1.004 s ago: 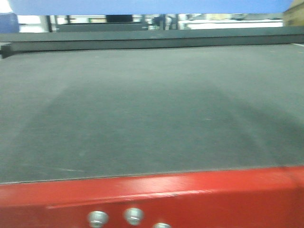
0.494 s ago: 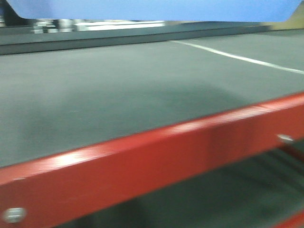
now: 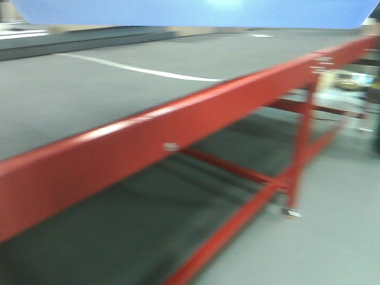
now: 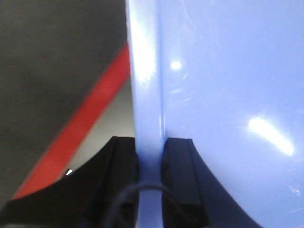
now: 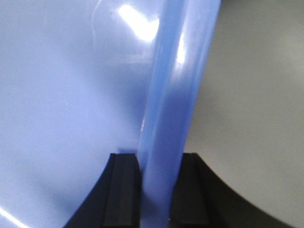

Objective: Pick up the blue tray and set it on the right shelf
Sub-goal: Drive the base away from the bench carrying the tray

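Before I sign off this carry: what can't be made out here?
Right shelf: in no view.
Blue tray: cut by front view's top edge; wrist views show only rim and wall.
Red-framed table: motion-blurred, front view.
Left gripper, right gripper: only fingertips show, clamping the rim.

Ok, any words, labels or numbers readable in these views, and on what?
None can be read. The blue tray is plain in both wrist views; the red table frame and dark mat bear no writing, only a white line. The far background is too blurred to tell.
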### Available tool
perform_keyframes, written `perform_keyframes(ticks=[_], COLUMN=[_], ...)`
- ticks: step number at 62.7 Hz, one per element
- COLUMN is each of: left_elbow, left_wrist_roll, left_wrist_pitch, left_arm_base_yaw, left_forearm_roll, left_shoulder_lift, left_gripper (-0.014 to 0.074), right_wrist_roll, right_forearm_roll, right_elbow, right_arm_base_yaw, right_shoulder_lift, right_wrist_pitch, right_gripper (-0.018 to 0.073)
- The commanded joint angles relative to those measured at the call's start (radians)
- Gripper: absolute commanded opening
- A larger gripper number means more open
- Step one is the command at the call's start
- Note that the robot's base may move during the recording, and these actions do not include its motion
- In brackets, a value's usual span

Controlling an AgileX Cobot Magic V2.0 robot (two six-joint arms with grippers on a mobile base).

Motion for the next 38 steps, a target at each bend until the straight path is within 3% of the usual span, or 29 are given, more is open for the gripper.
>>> perform_keyframes(ticks=[1,38], left_elbow=[-0.028,-0.028], left_wrist_roll=[0.026,0.026], left_wrist_pitch=[0.086,0.086], left_arm_base_yaw=[-0.003,-0.003], left_forearm_roll=[0.016,0.016], left_shoulder_lift=[-0.038,-0.038], left_gripper=[-0.0048,-0.0048], right_wrist_roll=[-0.032,-0.032], right_forearm_roll=[-0.051,-0.051], right_elbow=[-0.025,-0.025], right_arm_base_yaw=[-0.007,-0.007], right_shoulder_lift=[-0.034,-0.034], right_wrist_pitch=[-0.028,-0.028], right_gripper=[0.0055,0.0055])
